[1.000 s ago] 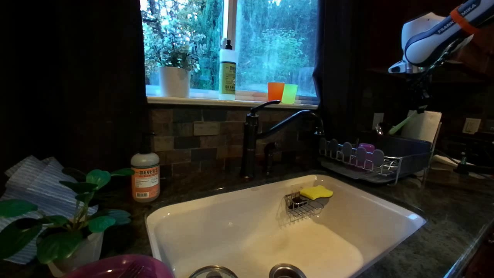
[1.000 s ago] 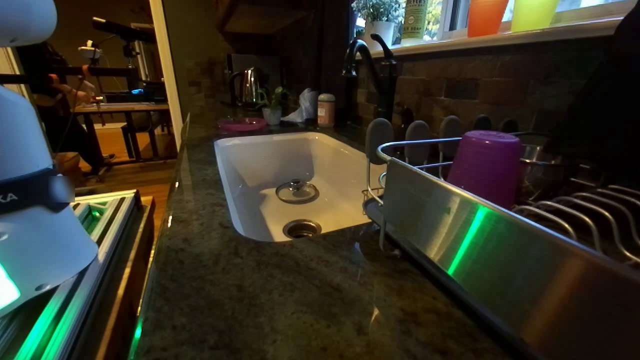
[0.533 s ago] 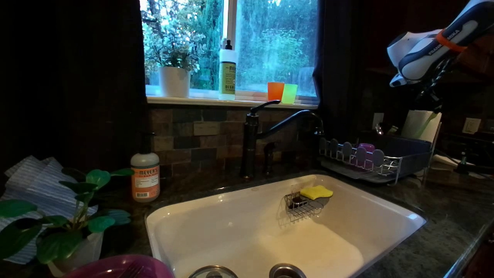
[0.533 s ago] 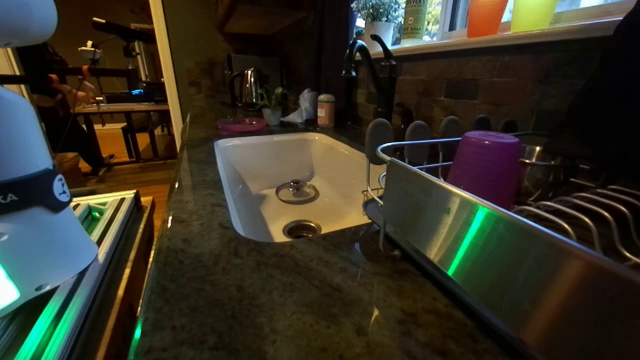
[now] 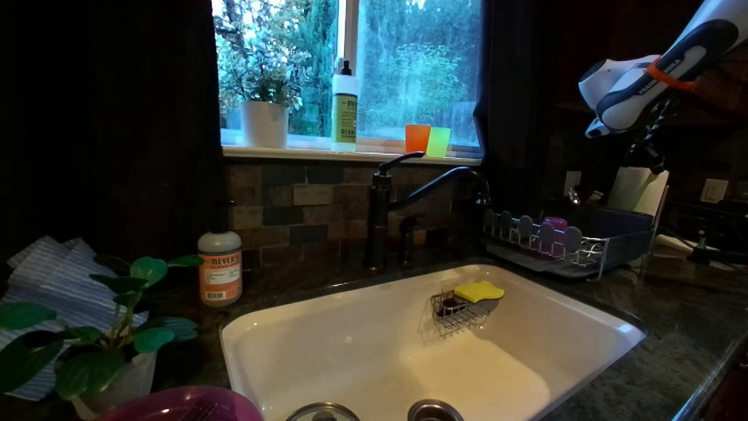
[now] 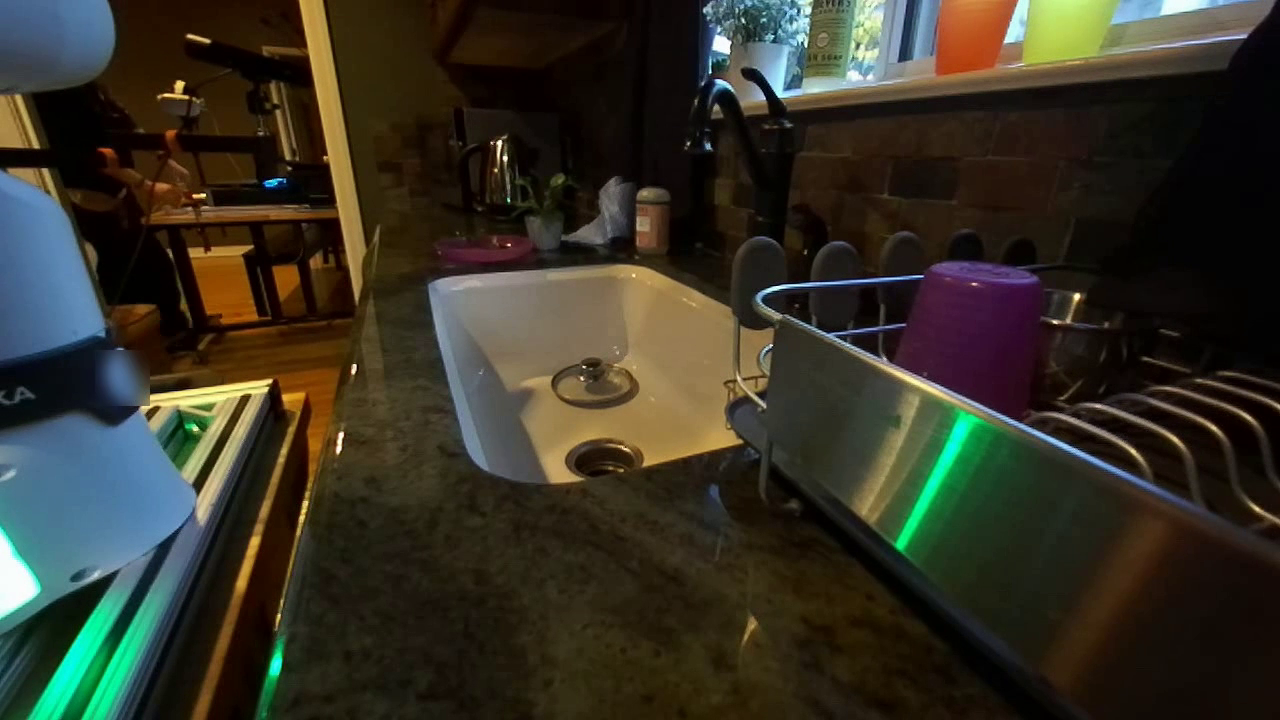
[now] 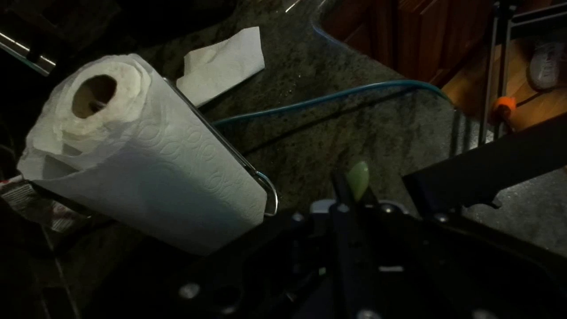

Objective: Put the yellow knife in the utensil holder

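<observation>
My gripper [image 5: 651, 165] hangs above the far right counter, behind the dish rack. It is shut on the yellow knife [image 5: 644, 190], which looks pale yellow-green. The knife slants down and to the left in front of the paper towel roll. In the wrist view the gripper [image 7: 355, 191] shows dark fingers around the knife's end [image 7: 359, 177]; the rest of it is hidden behind them. Tips of what look like utensils [image 5: 575, 196] stick up behind the rack. The utensil holder itself cannot be made out in the dark.
A paper towel roll [image 7: 177, 177] on a metal stand is close to the gripper. The dish rack [image 6: 900, 450] holds an upturned purple cup [image 6: 970, 340]. A white sink [image 5: 380, 345] is beside the rack. A blue cable [image 7: 328, 99] crosses the counter.
The arm has tilted and moved level. The held knife has swung to the right, from slanting across the utensil tips to hanging steeper in front of the paper towel roll.
</observation>
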Controlling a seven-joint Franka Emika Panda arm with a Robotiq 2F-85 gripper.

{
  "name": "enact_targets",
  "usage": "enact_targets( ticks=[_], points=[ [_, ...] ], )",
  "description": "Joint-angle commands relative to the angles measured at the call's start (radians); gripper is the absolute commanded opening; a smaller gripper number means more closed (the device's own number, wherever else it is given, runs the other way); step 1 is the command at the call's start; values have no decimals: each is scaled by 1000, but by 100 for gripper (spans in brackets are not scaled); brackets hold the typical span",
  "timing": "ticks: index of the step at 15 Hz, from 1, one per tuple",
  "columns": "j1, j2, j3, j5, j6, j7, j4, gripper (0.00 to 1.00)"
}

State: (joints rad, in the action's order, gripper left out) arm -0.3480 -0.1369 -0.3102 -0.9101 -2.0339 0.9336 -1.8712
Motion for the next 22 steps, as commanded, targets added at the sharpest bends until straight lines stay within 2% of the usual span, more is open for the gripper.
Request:
enact_targets(
  ticks=[1, 2, 4, 10, 11, 12, 13, 14, 17, 19, 21, 22],
  points=[
    [-10, -39, 8, 39, -44, 44, 19, 29],
    [-12, -45, 9, 49, -55, 51, 17, 30],
    [-15, -58, 9, 70, -60, 57, 23, 43],
    [-11, -35, 11, 95, -38, 62, 38, 90],
    [-10, -32, 12, 104, -35, 65, 43, 46],
    [-9, -28, 13, 114, -31, 69, 48, 51],
    [-7, -23, 13, 116, -35, 70, 48, 94],
    [-5, -16, 15, 124, -38, 74, 49, 90],
    [12, 54, 50, 221, -129, 129, 5, 100],
    [46, 100, 81, 267, -176, 132, -30, 100],
    [98, 160, 119, 256, -242, 96, -113, 100],
    [72, 74, 87, 245, -186, 112, 0, 100]
  ],
)
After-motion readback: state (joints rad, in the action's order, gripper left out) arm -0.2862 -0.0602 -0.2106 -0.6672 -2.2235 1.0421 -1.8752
